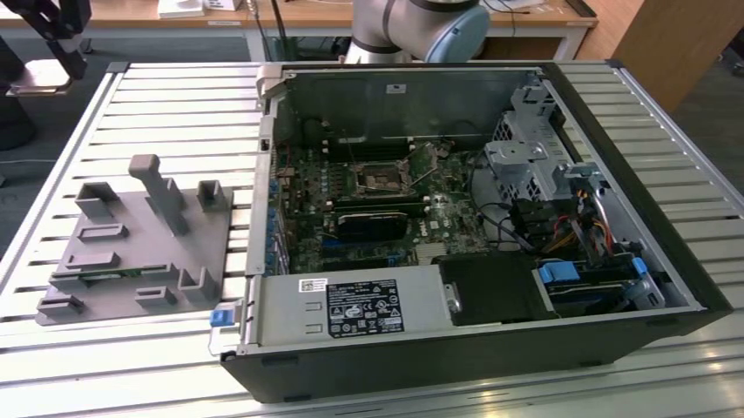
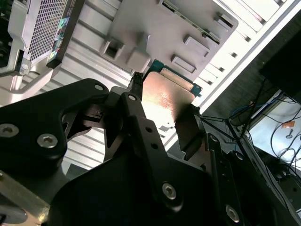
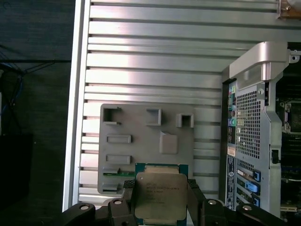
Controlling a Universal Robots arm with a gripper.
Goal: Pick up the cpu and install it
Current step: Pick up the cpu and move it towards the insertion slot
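The cpu (image 3: 160, 195) is a flat square chip with a silvery-grey top and a thin rim, and it is held between my black fingers. My gripper (image 3: 161, 200) is shut on it and hangs above the grey tray (image 3: 141, 127). In the second wrist view the cpu (image 2: 164, 96) sits in the gripper (image 2: 162, 103) with the tray (image 2: 155, 28) behind it. In the exterior view the gripper (image 1: 44, 70) is at the far upper left, away from the tray (image 1: 128, 252). The black-framed motherboard socket (image 1: 378, 178) lies inside the open computer case (image 1: 465, 218).
A thin green memory stick (image 1: 111, 277) lies in a slot of the tray. The case's raised side walls and rear panel (image 3: 249, 122) stand beside the tray. The slatted metal table (image 1: 174, 113) runs under everything; desks and cables lie beyond its edges.
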